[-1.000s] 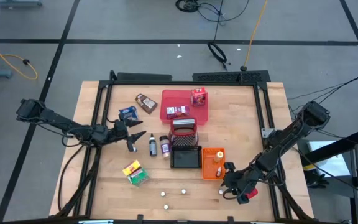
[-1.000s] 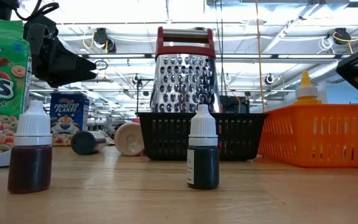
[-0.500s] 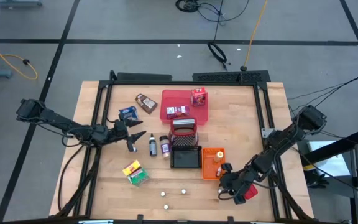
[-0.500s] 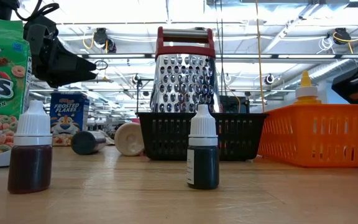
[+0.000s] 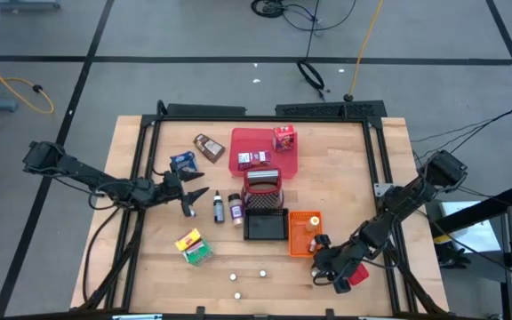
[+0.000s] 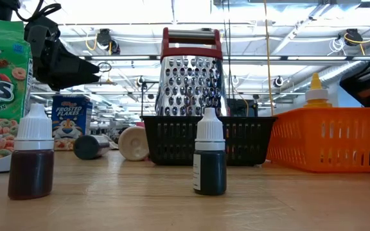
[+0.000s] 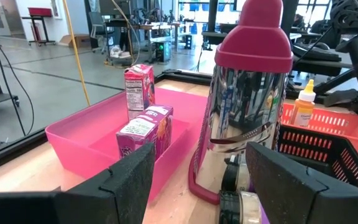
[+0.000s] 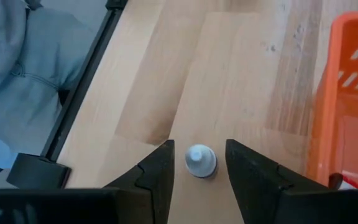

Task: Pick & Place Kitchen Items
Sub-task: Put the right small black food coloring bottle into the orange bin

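Right wrist view: right gripper (image 8: 199,163) open, straddling white piece (image 8: 200,161).

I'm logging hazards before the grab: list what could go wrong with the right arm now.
1. The white cap sits between the right gripper's open jaws; it is small and round, so closing could squirt it away.
2. The orange bin stands close beside; a sideways drift might bump it.

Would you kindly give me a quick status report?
Right hand open, straddling small white piece beside orange bin. Left hand open, idle by the bottles. Nothing in the way.
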You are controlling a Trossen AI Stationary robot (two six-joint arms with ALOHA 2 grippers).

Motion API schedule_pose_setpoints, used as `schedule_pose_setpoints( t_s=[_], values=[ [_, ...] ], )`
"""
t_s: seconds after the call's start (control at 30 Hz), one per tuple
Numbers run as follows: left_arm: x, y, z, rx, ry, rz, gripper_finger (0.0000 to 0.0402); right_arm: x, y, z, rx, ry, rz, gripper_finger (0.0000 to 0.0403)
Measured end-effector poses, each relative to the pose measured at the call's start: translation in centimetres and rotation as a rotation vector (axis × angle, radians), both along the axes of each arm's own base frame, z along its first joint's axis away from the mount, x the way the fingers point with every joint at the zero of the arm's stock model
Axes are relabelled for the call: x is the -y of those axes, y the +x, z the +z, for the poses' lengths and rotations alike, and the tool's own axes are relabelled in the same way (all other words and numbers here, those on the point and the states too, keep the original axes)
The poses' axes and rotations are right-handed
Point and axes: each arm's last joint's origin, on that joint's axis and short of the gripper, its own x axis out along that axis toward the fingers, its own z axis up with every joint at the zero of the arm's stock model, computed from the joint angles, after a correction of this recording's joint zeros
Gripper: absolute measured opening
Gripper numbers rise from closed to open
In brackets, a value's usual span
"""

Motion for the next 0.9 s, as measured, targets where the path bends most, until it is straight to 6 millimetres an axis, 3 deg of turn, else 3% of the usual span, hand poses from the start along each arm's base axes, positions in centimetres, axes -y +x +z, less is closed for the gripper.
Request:
schedule_pose_setpoints(
  t_s=[0.43,0.9],
  values=[
    [0.0,0.0,0.0,0.0,0.0,0.0,0.0255,-0.12,0.07,-0.47,-0.008,-0.011,0.0,0.0131],
    [0.0,0.0,0.01,0.0,0.0,0.0,0.0255,-0.15,0.1,-0.41,-0.005,-0.009,-0.001,0.0039]
  ],
)
